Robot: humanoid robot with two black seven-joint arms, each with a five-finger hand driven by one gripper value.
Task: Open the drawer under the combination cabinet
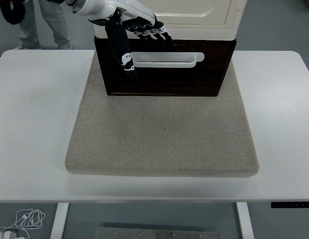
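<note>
Dark wooden drawer (pixel 164 74) looks rigid, closed | white bar handle (pixel 167 59) is the grip point | left hand (pixel 129 30) fingers spread over it, holding nothing | likely slides stiffly under cream cabinet (pixel 167 17)

Drawer (pixel 164 74) under cabinet (pixel 167 20) at mat's (pixel 162 134) far edge, left hand (pixel 132 30) before its handle (pixel 167 59)

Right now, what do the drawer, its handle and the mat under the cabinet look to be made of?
Drawer: dark brown wood or wood-look, faint grain, slight sheen.
Handle: white, smooth, likely plastic.
Mat: beige felt-like fabric, matte, speckled weave, soft rounded edges.
</note>
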